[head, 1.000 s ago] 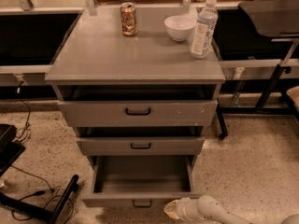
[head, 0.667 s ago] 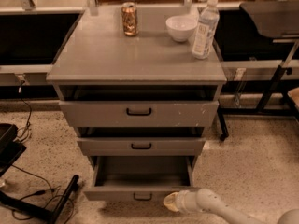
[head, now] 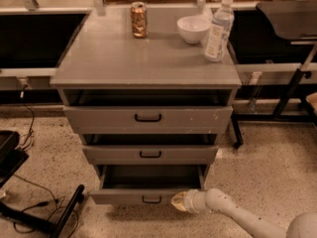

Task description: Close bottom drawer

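- Our hand (head: 179, 201) is low down, against the right end of the bottom drawer (head: 124, 196) front. It is closed.
- The drawer sticks part way out, at 6 o'clock from the middle drawer (head: 148, 154).
- We should push straight toward 12 o'clock, nearer the black handle (head: 151, 199), so it does not twist.

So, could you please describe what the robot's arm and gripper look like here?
The arm is white and tubular, with rounded joints and small dark specks; no cables show. The gripper, at the right end of the bottom drawer front, is a stubby yellowish-tan tip.
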